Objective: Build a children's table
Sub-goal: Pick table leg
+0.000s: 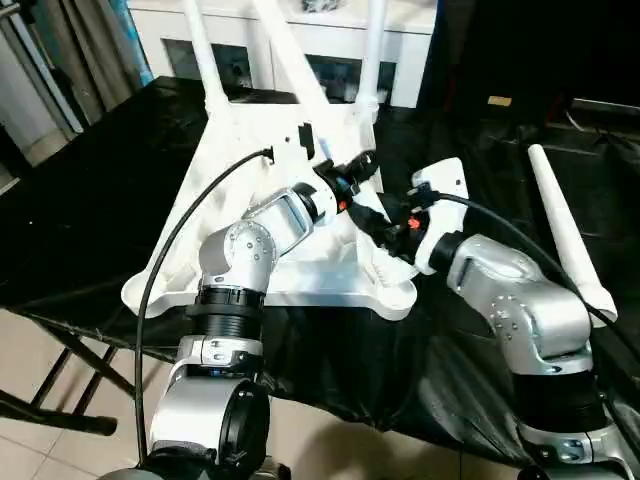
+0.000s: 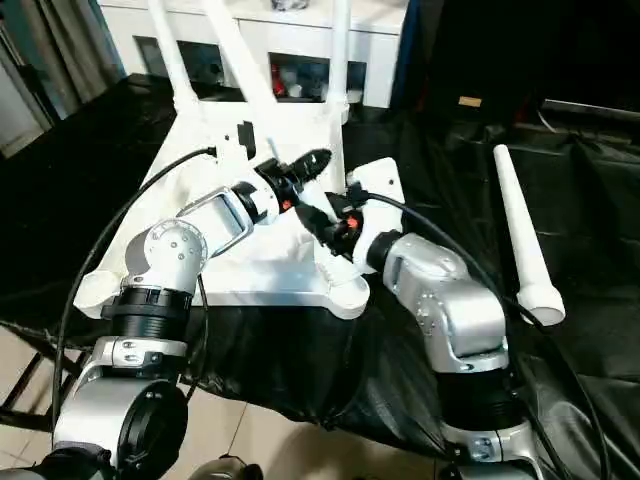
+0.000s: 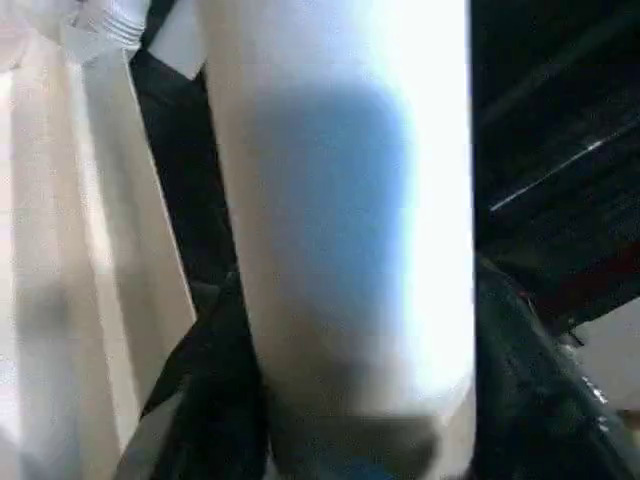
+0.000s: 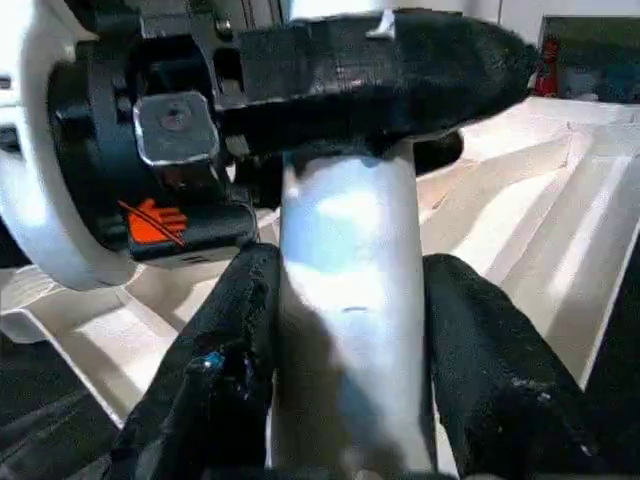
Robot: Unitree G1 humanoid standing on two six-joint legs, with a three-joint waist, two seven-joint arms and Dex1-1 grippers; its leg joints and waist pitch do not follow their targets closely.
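Tabletop (image 1: 250, 215) lies upside down, ribs up, across the middle of the head view on the black cloth (image 1: 90, 180), with two legs rising from its sockets toward the top of the frame. Left of centre, my left gripper (image 1: 352, 172) has its fingers closing round a third leg (image 1: 300, 70); just right of it my right gripper (image 4: 345, 330) clamps the same tube, one black finger (image 4: 225, 350) on each side. I judge the risk is the two arms pulling against each other, which could lever this leg out of my grippers or skid the whole tabletop toward the near edge. At far right the fourth leg (image 1: 565, 225) lies loose and could roll off
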